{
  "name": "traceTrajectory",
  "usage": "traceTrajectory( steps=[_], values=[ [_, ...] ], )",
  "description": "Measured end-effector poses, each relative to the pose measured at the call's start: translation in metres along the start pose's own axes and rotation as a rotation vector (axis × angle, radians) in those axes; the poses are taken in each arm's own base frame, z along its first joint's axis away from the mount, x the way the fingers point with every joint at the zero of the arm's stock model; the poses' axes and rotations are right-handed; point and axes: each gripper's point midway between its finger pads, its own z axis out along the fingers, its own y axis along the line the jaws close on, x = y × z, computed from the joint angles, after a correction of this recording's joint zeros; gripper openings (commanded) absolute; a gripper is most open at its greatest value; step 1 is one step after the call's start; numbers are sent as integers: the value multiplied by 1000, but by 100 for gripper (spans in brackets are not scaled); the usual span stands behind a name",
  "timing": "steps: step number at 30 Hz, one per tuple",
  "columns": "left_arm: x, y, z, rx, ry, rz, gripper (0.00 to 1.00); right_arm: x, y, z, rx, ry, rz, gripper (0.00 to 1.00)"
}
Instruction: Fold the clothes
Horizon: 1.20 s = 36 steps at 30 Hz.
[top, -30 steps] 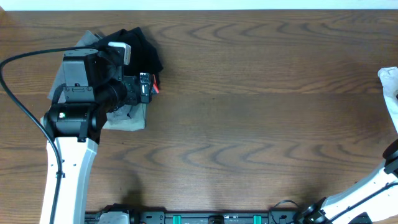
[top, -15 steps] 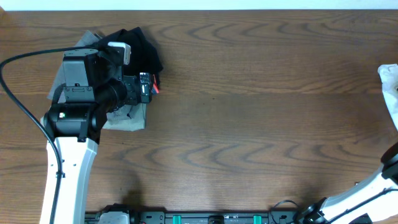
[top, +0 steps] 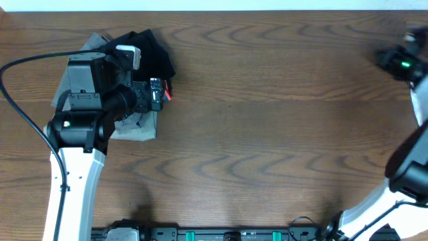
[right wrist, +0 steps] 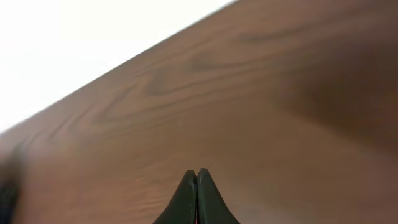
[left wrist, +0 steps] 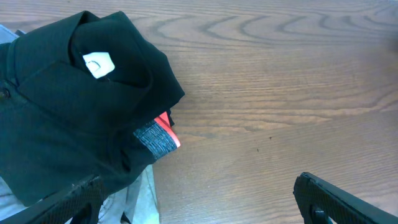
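Evidently folding had not begun: the white T-shirt [top: 419,106] seemed to lie at the desk's [top: 267,120] far right edge, mostly out of frame. The right hand [right wrist: 196,185] was pinched fully together on nothing. The left hand [left wrist: 196,199] gaped wide and empty above the black garment [left wrist: 74,112]. The right hand would best reopen, grip one hem, and drag the shirt flat to the middle.

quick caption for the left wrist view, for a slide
Open left gripper hovers over a wooden table beside a folded black garment with a red tag.
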Motion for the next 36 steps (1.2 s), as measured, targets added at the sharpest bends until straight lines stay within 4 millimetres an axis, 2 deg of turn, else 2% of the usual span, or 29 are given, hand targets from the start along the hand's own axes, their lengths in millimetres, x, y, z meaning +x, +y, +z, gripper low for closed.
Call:
traceTrajectory(
  steps=[2, 3, 4, 5, 7, 8, 10, 12, 16, 20, 24, 27, 31, 32, 33, 34, 35, 36],
  values=[
    [0, 0, 0, 0, 0, -2, 98, 11, 30, 16, -39, 36, -45, 4],
    [0, 0, 0, 0, 0, -5, 98, 15, 37, 22, -37, 47, -55, 27],
    [0, 0, 0, 0, 0, -8, 98, 17, 39, 25, -18, 52, -53, 44],
    [0, 0, 0, 0, 1, -11, 98, 18, 35, 26, 9, 51, -49, 51],
    [0, 0, 0, 2, 1, -17, 98, 14, 11, 19, 99, 37, -5, 60],
    [0, -1, 0, 3, 1, -19, 98, 12, 0, 14, 126, 29, 12, 60],
    [0, -1, 0, 3, -1, -20, 98, 3, -39, -6, 212, -7, 83, 60],
    [-1, -1, 0, 4, -4, -21, 98, -7, -74, -28, 273, -56, 150, 60],
    [-4, -1, 0, 4, -16, -18, 98, -21, -152, -91, 378, -174, 292, 62],
    [-7, -1, 0, 4, -26, -15, 98, -11, -195, -128, 463, -196, 384, 65],
    [-8, -1, 0, 4, -33, -16, 98, -5, -213, -141, 548, -201, 408, 67],
    [-10, -1, 0, 5, -40, -28, 98, -5, -220, -139, 580, -209, 396, 67],
    [-12, -1, 0, 6, -47, -57, 98, 1, -236, -126, 606, -203, 394, 65],
    [-12, -1, 0, 6, -47, -64, 98, 6, -242, -121, 620, -193, 402, 59],
    [-12, -1, 0, 7, -47, -69, 98, 11, -247, -116, 631, -182, 406, 42],
    [-12, -1, 0, 7, -47, -81, 98, 17, -254, -110, 643, -173, 422, 19],
    [-12, -1, 0, 7, -47, -88, 98, 21, -257, -105, 646, -165, 428, 4],
    [-12, -1, 0, 7, -47, -91, 98, 24, -260, -102, 648, -161, 435, 1]
  ],
)
